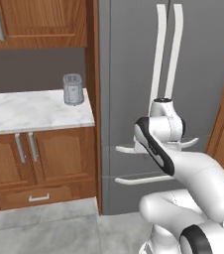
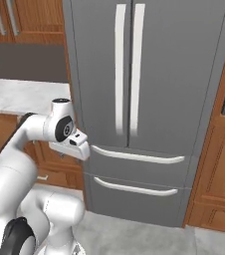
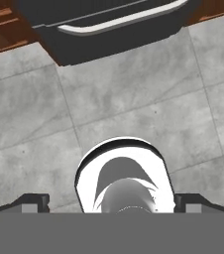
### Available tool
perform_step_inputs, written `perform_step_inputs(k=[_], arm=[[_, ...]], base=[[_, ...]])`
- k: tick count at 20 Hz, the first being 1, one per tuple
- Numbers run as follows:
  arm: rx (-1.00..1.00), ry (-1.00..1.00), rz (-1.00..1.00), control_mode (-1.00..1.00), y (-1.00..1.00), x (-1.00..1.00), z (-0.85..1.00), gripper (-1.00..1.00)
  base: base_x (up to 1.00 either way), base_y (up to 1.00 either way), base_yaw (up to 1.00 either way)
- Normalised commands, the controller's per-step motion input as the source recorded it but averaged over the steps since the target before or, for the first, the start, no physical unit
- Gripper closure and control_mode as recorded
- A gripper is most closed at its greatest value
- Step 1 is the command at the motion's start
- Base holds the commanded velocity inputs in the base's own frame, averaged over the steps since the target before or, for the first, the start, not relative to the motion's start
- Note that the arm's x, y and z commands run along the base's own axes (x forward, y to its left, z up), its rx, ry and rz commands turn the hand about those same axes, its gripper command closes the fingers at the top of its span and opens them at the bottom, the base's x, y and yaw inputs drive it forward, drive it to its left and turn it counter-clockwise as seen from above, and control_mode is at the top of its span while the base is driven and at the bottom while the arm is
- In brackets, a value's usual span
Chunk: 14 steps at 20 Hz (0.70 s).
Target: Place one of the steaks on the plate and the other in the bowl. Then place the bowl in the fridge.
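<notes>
The fridge (image 2: 149, 74) is seen shut, both doors and both drawers closed. The hand (image 3: 112, 201) is held low before it, pointed down at the grey floor (image 3: 134, 104), its fingers (image 3: 32, 202) spread wide and empty.

The fridge (image 1: 129, 74) runs off the top edge in both base views, and the arm (image 1: 183, 163) covers part of its lower drawer handles. In the hand view only the fridge's bottom drawer shows. The grey canister (image 1: 73, 89) left of the fridge is too blurred to identify.

fridge (image 2: 149, 74) grey, pale handles | counter (image 1: 29, 111) white marble | cabinets (image 1: 44, 158) brown wood
</notes>
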Motion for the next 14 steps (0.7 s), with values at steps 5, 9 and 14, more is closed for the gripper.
perform_step_inputs(k=[5,9,14], arm=[[0.0,0.0,0.0,1.0,0.0,0.0,0.0,-1.0],[0.0,0.0,0.0,1.0,0.0,0.0,0.0,-1.0],[0.0,0.0,0.0,1.0,0.0,0.0,0.0,-1.0]], base=[[-0.31,-0.61,0.03],[-0.11,-0.26,0.0],[0.05,0.0,-0.01]])
